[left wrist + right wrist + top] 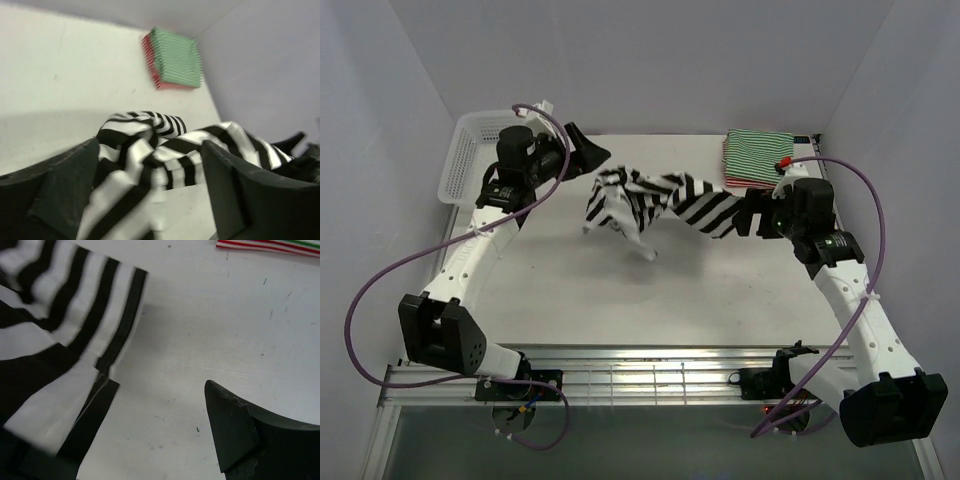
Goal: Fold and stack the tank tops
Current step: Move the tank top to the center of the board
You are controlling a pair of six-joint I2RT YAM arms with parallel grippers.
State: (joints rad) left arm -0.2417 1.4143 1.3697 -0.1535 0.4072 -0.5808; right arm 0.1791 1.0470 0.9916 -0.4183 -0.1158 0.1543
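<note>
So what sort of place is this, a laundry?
Most likely a robotics lab test bench, not a laundry: a white table boxed in by blank panels, a left arm and right arm mounted at its near edge, and a black-and-white tank top as practice material.

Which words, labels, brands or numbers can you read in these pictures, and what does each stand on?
None: no readable text in any view.
The black-and-white tank top, folded green-and-white top, basket and table carry only stripes or plain surfaces.
</note>
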